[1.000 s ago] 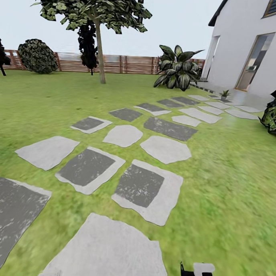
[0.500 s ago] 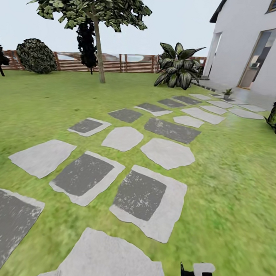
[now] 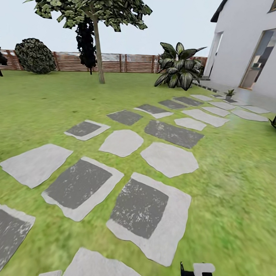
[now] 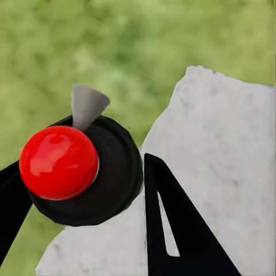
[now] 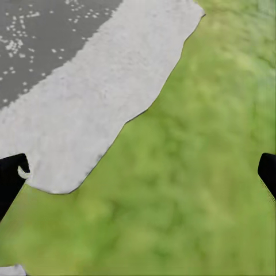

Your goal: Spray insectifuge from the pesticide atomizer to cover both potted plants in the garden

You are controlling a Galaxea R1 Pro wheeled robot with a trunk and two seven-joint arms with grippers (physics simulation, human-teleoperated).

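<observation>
The left hand (image 4: pixel 86 190) is clenched around the pesticide atomizer (image 4: pixel 80 169), a black round body with a glossy red cap and a grey nozzle, held above a pale stepping stone (image 4: pixel 218 155) and lawn. The right hand (image 5: pixel 138 172) is released, its dark fingertips spread wide apart over grass beside another stone. In the head view the garden's stone path (image 3: pixel 170 133) runs toward 1 o'clock, where one small potted plant (image 3: pixel 230 94) sits near the white house (image 3: pixel 242 46), with the wooden fence (image 3: pixel 117 63) at 12 o'clock.
</observation>
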